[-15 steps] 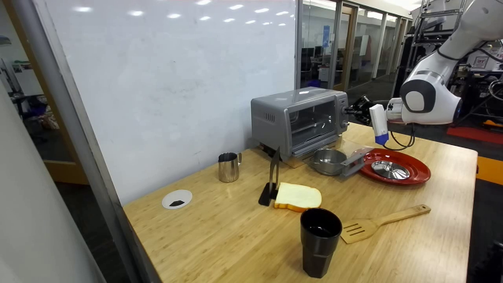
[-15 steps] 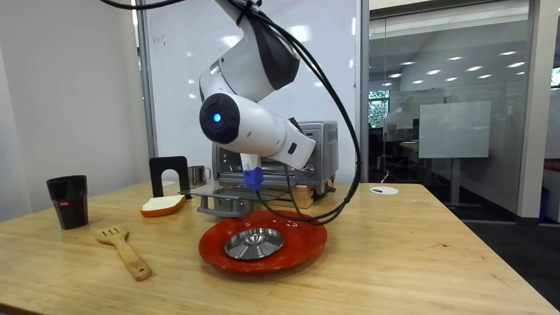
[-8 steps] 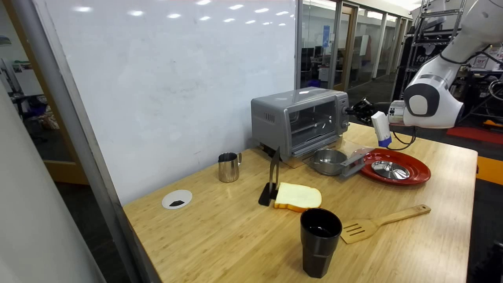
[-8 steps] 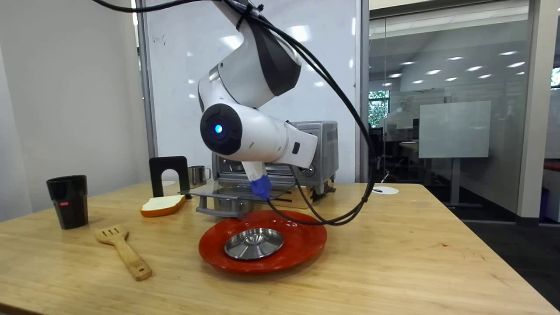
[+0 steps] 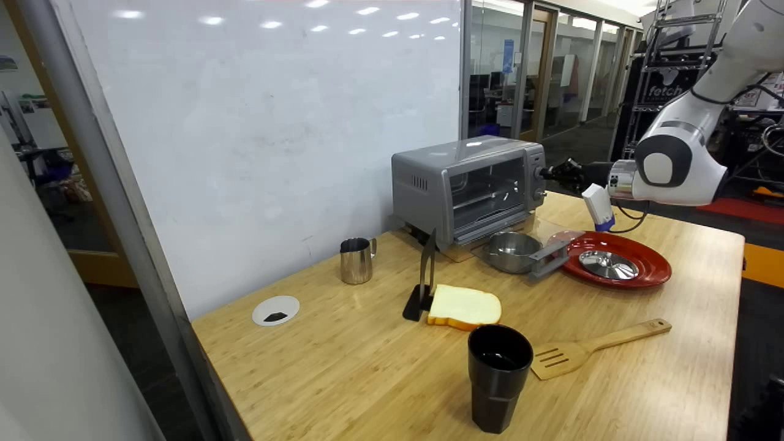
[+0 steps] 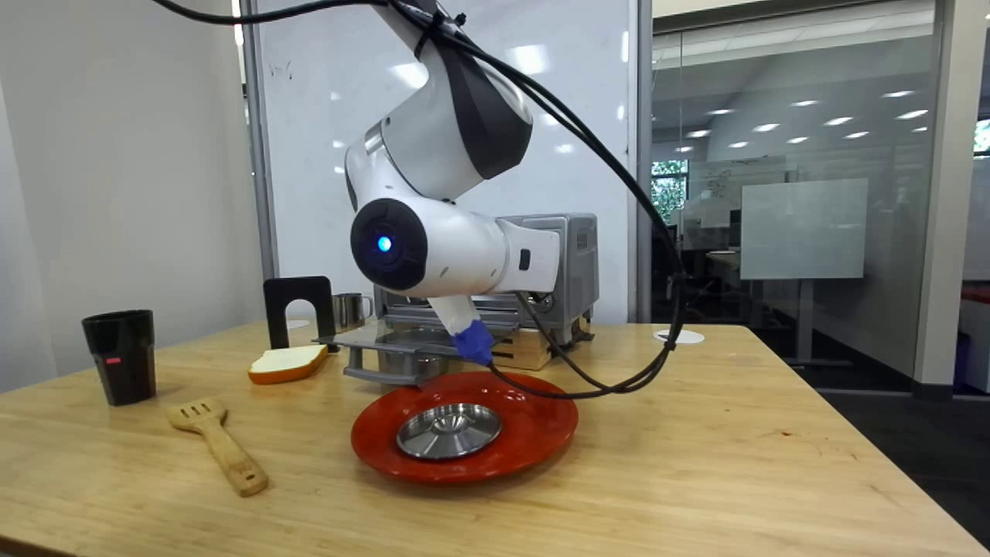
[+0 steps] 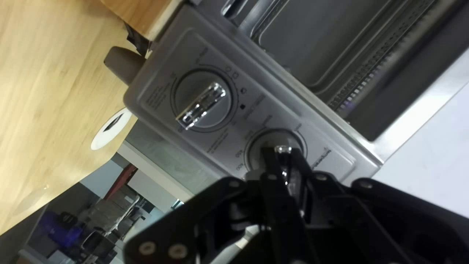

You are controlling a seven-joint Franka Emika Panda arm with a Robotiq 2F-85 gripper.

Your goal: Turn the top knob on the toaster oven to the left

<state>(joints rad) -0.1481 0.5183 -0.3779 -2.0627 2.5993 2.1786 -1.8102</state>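
Observation:
The grey toaster oven (image 5: 422, 162) stands against the whiteboard; it also shows in an exterior view (image 6: 582, 263), partly behind the arm. In the wrist view its control panel is tilted. The top knob (image 7: 273, 138) is round and grey with a chrome bar handle. My gripper (image 7: 283, 151) has its black fingers on both sides of that bar, closed on it; most of the bar is behind them. In an exterior view the gripper (image 5: 547, 173) meets the panel at the top knob. The lower knob (image 7: 201, 104) is untouched.
The oven's glass door is open, with its handle (image 5: 551, 256) out over a metal pan (image 5: 511, 252). A red plate (image 6: 534, 433) with a metal lid (image 6: 448, 432) lies below the arm. The black cable (image 6: 657, 363) hangs beside the arm. A wooden spatula (image 5: 569, 358) lies nearer the front.
My hand has rolled while the gripper stays at the top knob. The white camera with the blue tip has swung right in both exterior views; the wrist has dropped slightly.

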